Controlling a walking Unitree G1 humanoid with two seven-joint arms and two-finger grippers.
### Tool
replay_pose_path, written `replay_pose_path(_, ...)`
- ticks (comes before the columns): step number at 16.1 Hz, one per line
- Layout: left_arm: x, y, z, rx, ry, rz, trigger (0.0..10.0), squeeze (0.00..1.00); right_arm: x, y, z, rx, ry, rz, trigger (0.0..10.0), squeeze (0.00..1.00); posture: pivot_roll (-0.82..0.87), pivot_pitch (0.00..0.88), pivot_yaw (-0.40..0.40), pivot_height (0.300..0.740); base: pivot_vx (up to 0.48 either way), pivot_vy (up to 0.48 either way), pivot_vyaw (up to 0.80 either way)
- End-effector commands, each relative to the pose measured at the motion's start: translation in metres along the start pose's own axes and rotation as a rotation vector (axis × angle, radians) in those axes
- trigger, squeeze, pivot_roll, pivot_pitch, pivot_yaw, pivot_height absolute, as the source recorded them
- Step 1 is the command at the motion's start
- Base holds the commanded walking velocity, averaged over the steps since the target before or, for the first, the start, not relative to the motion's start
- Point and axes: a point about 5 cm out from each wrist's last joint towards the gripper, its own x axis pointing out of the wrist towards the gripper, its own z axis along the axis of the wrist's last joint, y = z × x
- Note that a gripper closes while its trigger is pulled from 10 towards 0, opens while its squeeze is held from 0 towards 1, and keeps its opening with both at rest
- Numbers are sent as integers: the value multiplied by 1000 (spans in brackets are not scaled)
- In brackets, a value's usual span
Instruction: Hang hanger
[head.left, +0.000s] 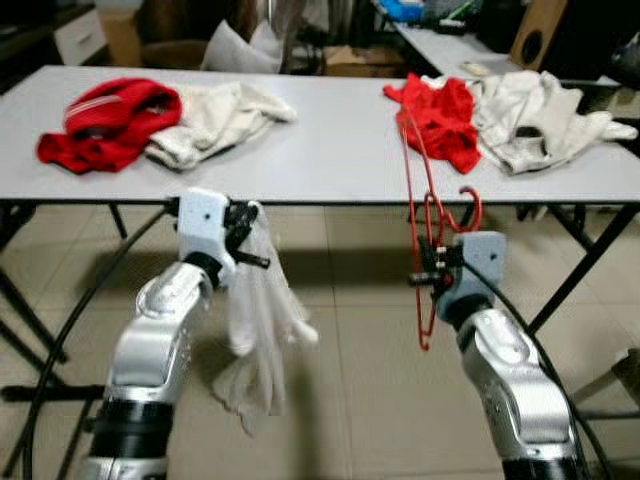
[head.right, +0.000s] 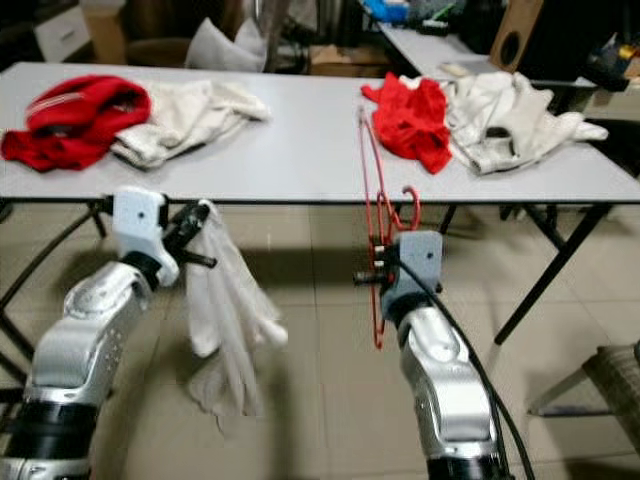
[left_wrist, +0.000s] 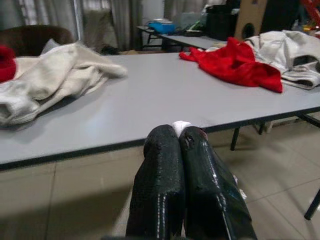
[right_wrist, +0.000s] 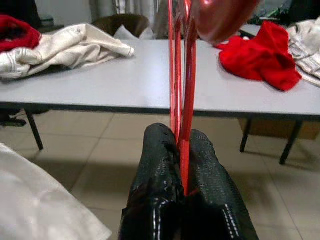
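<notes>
A thin red wire hanger stands upright in front of the grey table's near edge, its hook curling beside my right wrist. My right gripper is shut on the hanger's wires, which rise from between the two black fingertips. My left gripper is shut on a white garment that hangs down limp toward the tiled floor. A sliver of the white cloth pokes out between the left fingertips.
The long grey table stretches across in front of me. A red and a cream garment lie at its left, a red garment and a cream one at its right. Black table legs slant down at the right. Boxes and furniture stand behind.
</notes>
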Motion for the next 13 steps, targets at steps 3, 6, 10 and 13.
replay_pose_path(3, 3, -1, 2, -1, -13, 13, 10000, 0, -1, -6, 1, -6, 4, -21, 10000, 0, -154, 0, -6, 740, 0, 0, 0)
replay_pose_path(6, 3, -5, -4, 0, 11, 49, 10000, 0, 2, -6, 7, -50, 3, 22, 10000, 0, -166, 0, -2, 740, 0, -86, 0)
replay_pose_path(10, 1, -8, -3, -40, 5, 85, 10000, 0, -5, -12, 7, -66, 16, 40, 10000, 0, -189, 0, 23, 740, 0, -66, 0)
replay_pose_path(13, 9, -14, 2, -65, -21, 41, 10000, 0, -8, -12, 6, -5, 18, 21, 10000, 0, -179, 0, 8, 740, 0, 0, 0)
